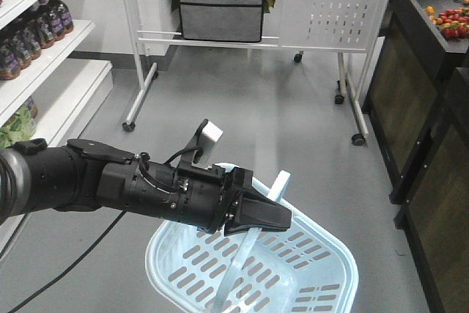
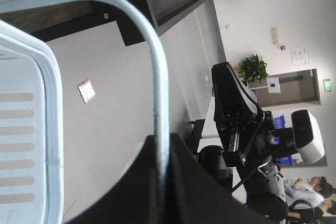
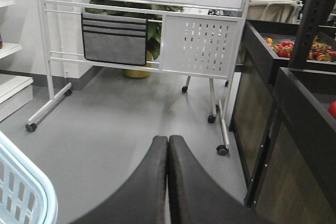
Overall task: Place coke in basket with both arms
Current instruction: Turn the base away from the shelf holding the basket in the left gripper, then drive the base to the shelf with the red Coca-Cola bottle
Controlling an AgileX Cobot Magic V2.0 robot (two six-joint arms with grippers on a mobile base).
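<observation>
step: basket held, pick pending | left gripper (image 1: 282,219) clamped on handle (image 1: 281,179) of basket (image 1: 152,258) | right gripper (image 3: 168,140) pressed closed, empty | coke unseen | next: right arm locates can

Colour rundown:
- basket (image 1: 149,262): pale blue all over, walls patterned with rows of short slots. handle (image 1: 279,184) is the same pale blue.
- left gripper (image 1: 282,218): matte black. Its arm (image 1: 110,181) is black, going grey at the far-left segment. camera face (image 1: 212,134) is white-silver.
- right gripper (image 3: 168,145): near-black.
- floor (image 1: 256,108): plain mid grey.
- rack (image 3: 202,40): white, one panel punched with a grid of vertical slots.
- hanging bag (image 1: 220,11): grey with black horizontal stripes across the top (yellow pot (image 3: 137,72) and green leaves (image 3: 153,30) behind it).
- shelves (image 1: 69,89): white.
- bottles (image 1: 33,31): dark; labels look purplish, too blurred to be sure.
- produce stands (image 1: 399,86): black frames, dark brown panels.
- fruit (image 1: 453,26): red with some orange-yellow.
</observation>
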